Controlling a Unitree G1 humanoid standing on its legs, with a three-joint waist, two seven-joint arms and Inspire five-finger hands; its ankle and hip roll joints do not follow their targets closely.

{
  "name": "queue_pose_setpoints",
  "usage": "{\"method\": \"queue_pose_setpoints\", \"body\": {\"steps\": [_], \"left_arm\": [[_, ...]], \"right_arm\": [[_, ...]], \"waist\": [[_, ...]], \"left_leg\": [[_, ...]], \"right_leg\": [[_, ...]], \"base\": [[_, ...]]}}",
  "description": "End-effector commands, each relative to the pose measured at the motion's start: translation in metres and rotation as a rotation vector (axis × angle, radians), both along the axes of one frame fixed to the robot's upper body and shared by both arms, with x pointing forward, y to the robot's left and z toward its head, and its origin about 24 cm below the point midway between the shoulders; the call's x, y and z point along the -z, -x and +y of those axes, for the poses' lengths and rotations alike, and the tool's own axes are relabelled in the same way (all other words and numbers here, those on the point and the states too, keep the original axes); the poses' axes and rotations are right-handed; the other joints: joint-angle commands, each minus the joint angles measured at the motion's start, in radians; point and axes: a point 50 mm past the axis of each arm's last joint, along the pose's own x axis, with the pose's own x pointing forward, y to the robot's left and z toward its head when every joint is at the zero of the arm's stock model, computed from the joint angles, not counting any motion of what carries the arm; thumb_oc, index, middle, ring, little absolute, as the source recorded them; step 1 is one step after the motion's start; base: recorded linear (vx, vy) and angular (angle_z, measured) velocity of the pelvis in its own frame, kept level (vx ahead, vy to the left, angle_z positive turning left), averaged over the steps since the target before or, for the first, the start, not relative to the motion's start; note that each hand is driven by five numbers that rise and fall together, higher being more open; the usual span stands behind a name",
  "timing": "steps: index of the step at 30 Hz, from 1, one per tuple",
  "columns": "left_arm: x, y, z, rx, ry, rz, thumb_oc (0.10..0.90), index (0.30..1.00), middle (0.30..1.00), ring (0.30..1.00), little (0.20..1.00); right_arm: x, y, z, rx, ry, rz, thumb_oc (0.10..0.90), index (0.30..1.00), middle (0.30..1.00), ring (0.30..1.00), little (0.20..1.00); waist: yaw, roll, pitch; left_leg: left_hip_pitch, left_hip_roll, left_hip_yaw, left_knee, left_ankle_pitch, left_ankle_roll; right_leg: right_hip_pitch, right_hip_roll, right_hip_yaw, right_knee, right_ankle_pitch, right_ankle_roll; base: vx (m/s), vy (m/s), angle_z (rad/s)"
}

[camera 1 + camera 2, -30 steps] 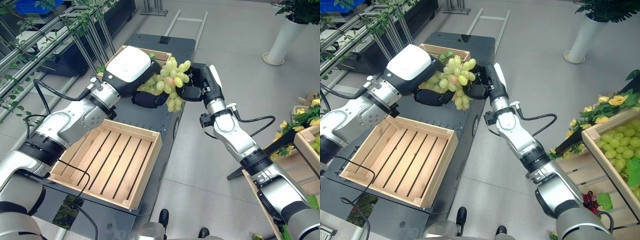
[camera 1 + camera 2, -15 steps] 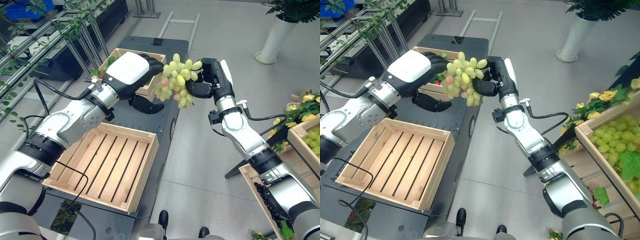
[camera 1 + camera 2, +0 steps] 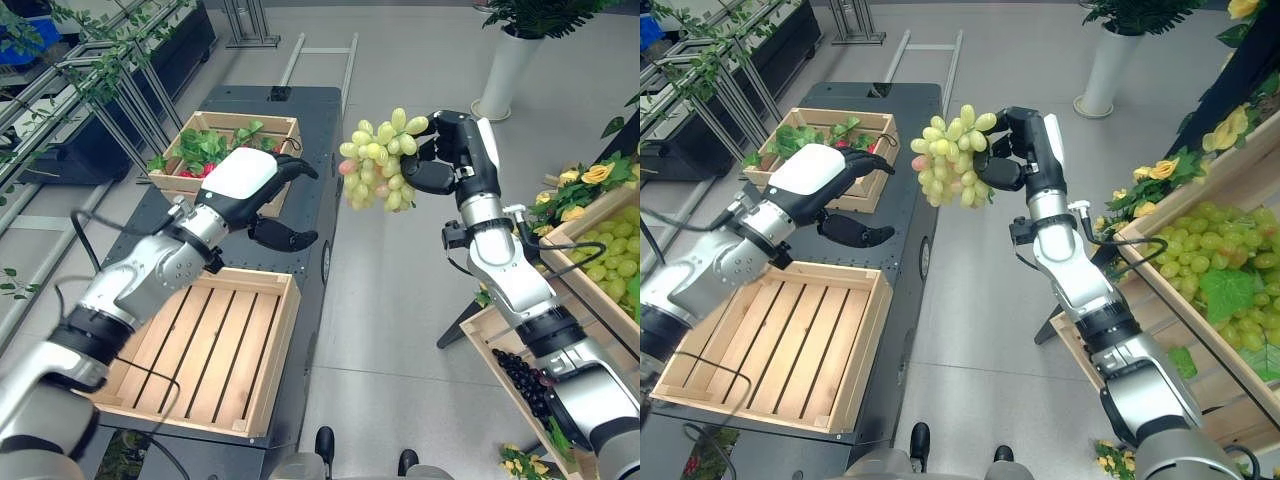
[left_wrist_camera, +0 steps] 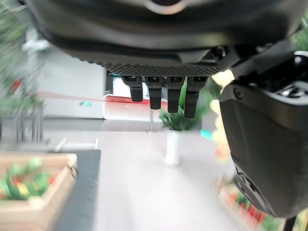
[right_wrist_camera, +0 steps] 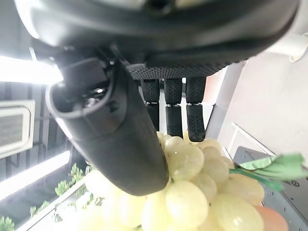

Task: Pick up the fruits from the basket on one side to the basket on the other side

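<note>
My right hand (image 3: 452,160) is shut on a bunch of green grapes (image 3: 380,165), held high in the air over the floor just right of the black cart (image 3: 310,100). In the right wrist view its thumb (image 5: 115,125) and fingers (image 5: 173,106) press on the grapes (image 5: 202,187). My left hand (image 3: 250,185) hovers open and holds nothing, between the far crate (image 3: 240,116) of leafy greens and red fruit and the bare slatted near crate (image 3: 285,340). Its fingers (image 4: 161,94) have nothing between them in the left wrist view.
Wooden shelf crates stand at the right, one heaped with green grapes (image 3: 1215,255), a lower one with dark grapes (image 3: 525,375). Yellow flowers (image 3: 585,175) sit by them. A white planter (image 3: 505,60) stands at the back right. Open floor lies between cart and shelves.
My right hand has carried the grapes up and to the right, off the cart. My left hand let go of the bunch and drew back over the cart. The camera has shifted too.
</note>
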Motion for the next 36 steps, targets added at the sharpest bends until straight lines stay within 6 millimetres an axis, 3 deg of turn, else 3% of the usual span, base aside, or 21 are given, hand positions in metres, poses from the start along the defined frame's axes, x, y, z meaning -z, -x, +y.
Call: {"method": "queue_pose_setpoints", "body": {"steps": [1, 3, 10, 23, 36], "left_arm": [[0.000, 0.001, 0.029, -0.150, 0.318, -0.095, 0.800, 0.900, 0.900, 0.900, 0.900], [0.024, 0.009, 0.025, -0.177, 0.445, -0.063, 0.800, 0.900, 0.900, 0.900, 0.900], [0.070, 0.023, 0.009, -0.216, 0.570, 0.025, 0.800, 0.900, 0.900, 0.900, 0.900], [0.097, 0.033, 0.000, -0.239, 0.661, 0.093, 0.800, 0.900, 0.900, 0.900, 0.900], [0.104, 0.034, 0.005, -0.280, 0.624, 0.096, 0.800, 0.900, 0.900, 0.900, 0.900]], "right_arm": [[-0.040, 0.020, -0.006, -0.052, -0.024, -0.296, 0.400, 0.300, 0.300, 0.300, 0.300], [-0.035, 0.025, -0.010, -0.063, -0.025, -0.287, 0.400, 0.300, 0.300, 0.300, 0.300], [-0.039, 0.037, -0.022, -0.066, 0.047, -0.303, 0.400, 0.300, 0.300, 0.300, 0.300], [-0.062, 0.068, -0.053, -0.022, 0.079, -0.435, 0.400, 0.300, 0.300, 0.300, 0.300], [-0.080, 0.096, -0.084, 0.134, 0.208, -0.561, 0.400, 0.300, 0.300, 0.300, 0.300]], "waist": [[0.002, -0.021, -0.200], [-0.007, -0.027, -0.201], [-0.039, -0.042, -0.190], [-0.091, -0.060, -0.175], [-0.158, -0.057, -0.175]], "left_leg": [[0.026, -0.042, -0.020, 0.002, -0.125, 0.003], [0.030, -0.039, -0.011, 0.002, -0.129, 0.006], [0.037, -0.029, 0.021, 0.004, -0.143, 0.008], [0.052, -0.015, 0.064, 0.002, -0.158, 0.008], [0.061, -0.014, 0.105, 0.002, -0.169, 0.013]], "right_leg": [[-0.048, 0.070, 0.006, 0.001, 0.026, -0.077], [-0.049, 0.072, 0.018, 0.001, 0.026, -0.077], [-0.057, 0.081, 0.055, 0.001, 0.031, -0.076], [-0.062, 0.088, 0.102, 0.001, 0.042, -0.066], [-0.078, 0.098, 0.165, 0.001, 0.058, -0.052]], "base": [[0.04, 0.039, -0.18], [0.04, 0.047, -0.24], [0.02, 0.045, -0.22], [0.00, 0.025, -0.12], [0.01, 0.023, -0.12]]}}
